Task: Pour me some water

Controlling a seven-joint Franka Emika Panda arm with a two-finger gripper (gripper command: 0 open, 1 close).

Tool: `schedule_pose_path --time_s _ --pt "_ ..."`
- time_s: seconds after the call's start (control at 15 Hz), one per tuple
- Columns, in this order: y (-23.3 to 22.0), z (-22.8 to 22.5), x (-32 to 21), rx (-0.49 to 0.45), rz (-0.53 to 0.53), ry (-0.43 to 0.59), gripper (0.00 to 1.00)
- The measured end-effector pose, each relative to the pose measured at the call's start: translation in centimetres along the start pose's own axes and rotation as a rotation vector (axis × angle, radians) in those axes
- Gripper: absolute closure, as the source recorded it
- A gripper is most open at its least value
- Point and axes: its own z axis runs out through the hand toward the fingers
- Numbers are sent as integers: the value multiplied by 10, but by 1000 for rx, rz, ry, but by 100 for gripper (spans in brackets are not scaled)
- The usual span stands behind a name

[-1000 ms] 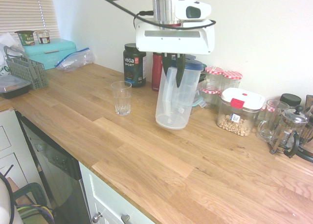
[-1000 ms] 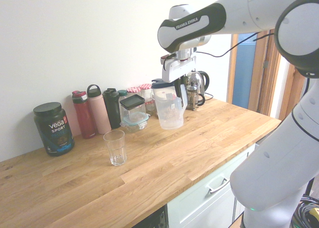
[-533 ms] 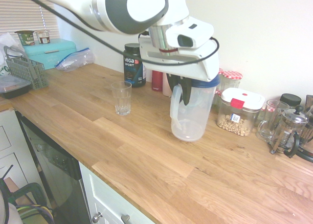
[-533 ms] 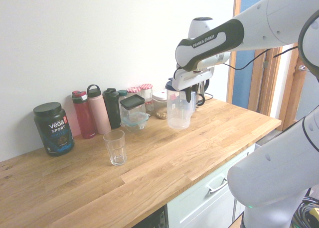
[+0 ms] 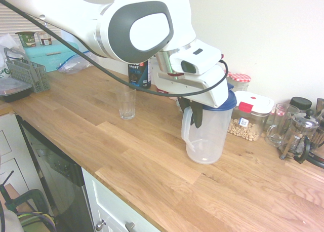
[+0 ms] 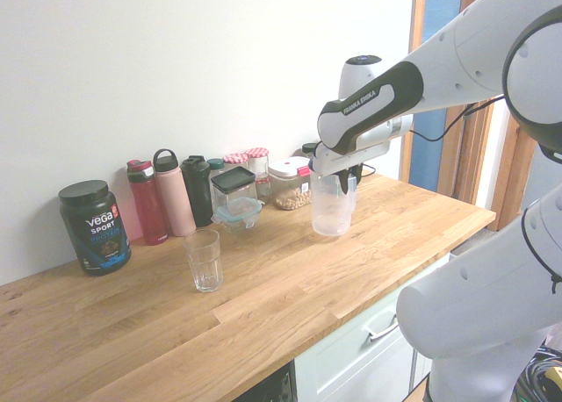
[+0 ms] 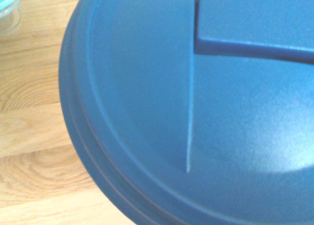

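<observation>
A clear plastic pitcher with a blue lid stands upright, low over the wooden counter; whether its base touches the wood I cannot tell. My gripper is shut on its handle from above. From the other side the pitcher hangs under the gripper, right of the jars. The empty drinking glass stands well to the pitcher's left, partly behind my arm; it shows clearly as the glass near the counter's middle. I see no water in the pitcher.
Along the wall stand a black Vega tub, three bottles, red-lidded jars and a nut container. A glass mug and a French press sit at the right. A teal box and a dish rack are at the far left.
The gripper has carried the pitcher away from the glass, rightward in the first exterior view, and lowered it toward the counter. The glass has not moved.
</observation>
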Motion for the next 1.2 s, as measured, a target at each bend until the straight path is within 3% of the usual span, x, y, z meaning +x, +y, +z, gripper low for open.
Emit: schedule_pose_path --time_s 0.27,0.33,1.2 --pt "-7 15 1 1 -4 4 100" --pt "-8 18 1 1 -5 3 0" --pt "-2 12 7 -17 13 -9 0"
